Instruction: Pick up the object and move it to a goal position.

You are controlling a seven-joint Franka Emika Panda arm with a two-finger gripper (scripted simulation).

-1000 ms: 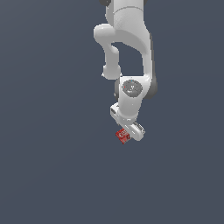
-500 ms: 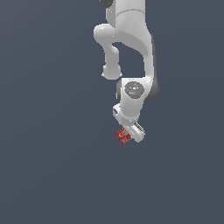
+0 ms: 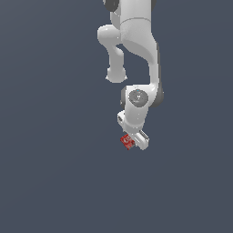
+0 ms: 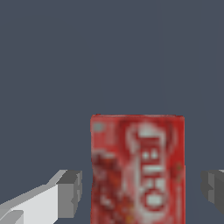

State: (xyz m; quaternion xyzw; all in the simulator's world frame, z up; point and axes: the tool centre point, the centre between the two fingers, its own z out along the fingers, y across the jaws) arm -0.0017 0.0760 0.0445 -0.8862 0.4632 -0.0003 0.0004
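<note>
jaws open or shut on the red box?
Open. In the wrist view both fingertips stand apart from the red box, with background showing in the gaps either side.

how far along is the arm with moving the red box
Done: the gripper is lined up at the red box, with a finger on each side. In hand: settling the open gripper into place; the wrist view shows gaps, so there is no grasp. Left: clamp, lift, carry; no goal marker is visible.
</note>
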